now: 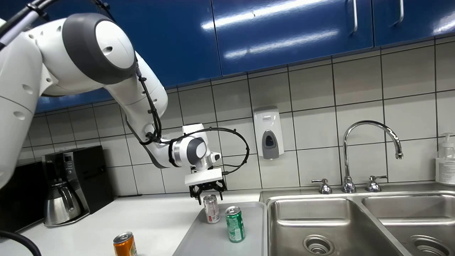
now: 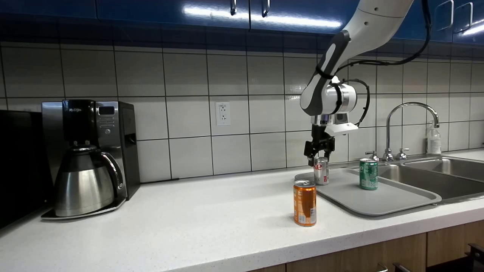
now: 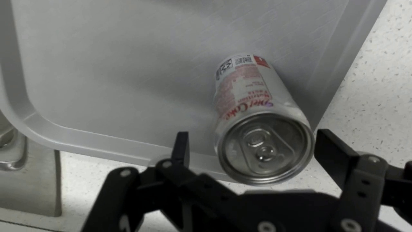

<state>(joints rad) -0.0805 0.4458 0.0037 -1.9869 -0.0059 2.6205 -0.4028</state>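
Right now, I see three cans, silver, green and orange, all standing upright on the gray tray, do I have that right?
Not quite: the orange can stands upright on the white counter, off the gray tray, as an exterior view shows. The silver can and the green can do stand upright on the tray.
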